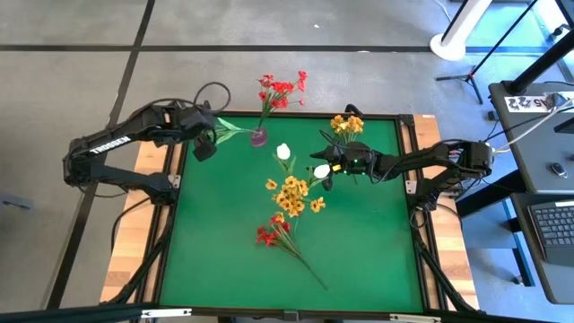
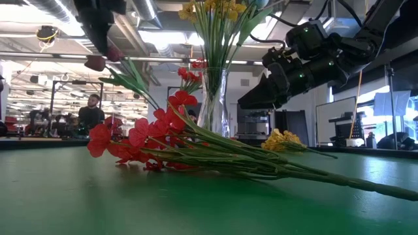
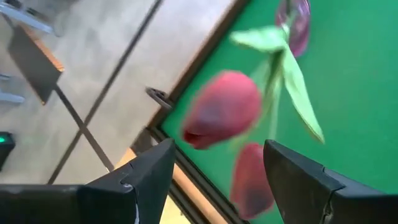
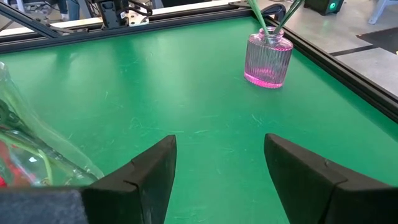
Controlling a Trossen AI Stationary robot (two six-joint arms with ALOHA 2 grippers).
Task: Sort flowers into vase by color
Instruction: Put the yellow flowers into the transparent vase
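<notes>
From above, the left gripper (image 1: 205,148) sits at ten o'clock on the green table (image 1: 224,251), fingers apart, by the pink vase (image 1: 258,136) of red flowers (image 1: 280,91). The right gripper (image 1: 328,168) waits at two o'clock, fingers apart, holding nothing. Yellow flowers (image 1: 292,192) stand in a vase mid-table, a red spray (image 1: 273,231) lies toward six o'clock.

Low down, the red spray (image 2: 144,140) lies before a clear vase (image 2: 213,101).

Past the left fingers (image 3: 140,180), a red bud (image 3: 222,109) floats, ungripped.

Past the right fingers (image 4: 149,171) stands the pink vase (image 4: 268,60).
</notes>
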